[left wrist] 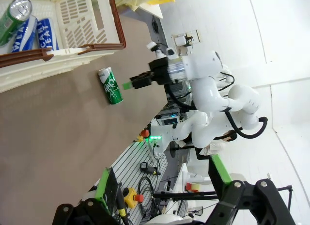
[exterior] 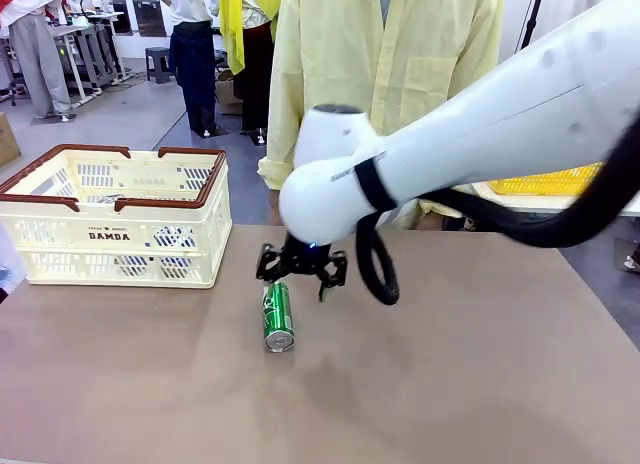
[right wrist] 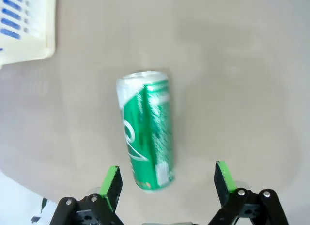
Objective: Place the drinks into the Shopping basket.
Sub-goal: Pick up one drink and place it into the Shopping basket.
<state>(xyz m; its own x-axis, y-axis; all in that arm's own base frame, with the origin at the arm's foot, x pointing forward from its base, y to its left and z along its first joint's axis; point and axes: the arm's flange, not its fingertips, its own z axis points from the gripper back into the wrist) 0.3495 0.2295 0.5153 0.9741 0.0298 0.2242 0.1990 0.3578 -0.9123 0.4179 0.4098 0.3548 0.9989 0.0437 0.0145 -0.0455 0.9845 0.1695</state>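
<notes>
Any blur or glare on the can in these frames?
Right wrist view: green can soft and smeared, white glare streaks along its side. Front view: it lies sharp on the table, rim glinting, under the right gripper. Left wrist view: crisp, strong wide-angle bending.

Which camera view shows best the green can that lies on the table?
The right wrist view: the green can is large, between the open end effector fingers. The front view shows it smaller; the left wrist view shows it small, beside the basket.

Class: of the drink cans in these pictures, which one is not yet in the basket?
The green can lying on the table under the right gripper; the others lie inside the basket.
</notes>
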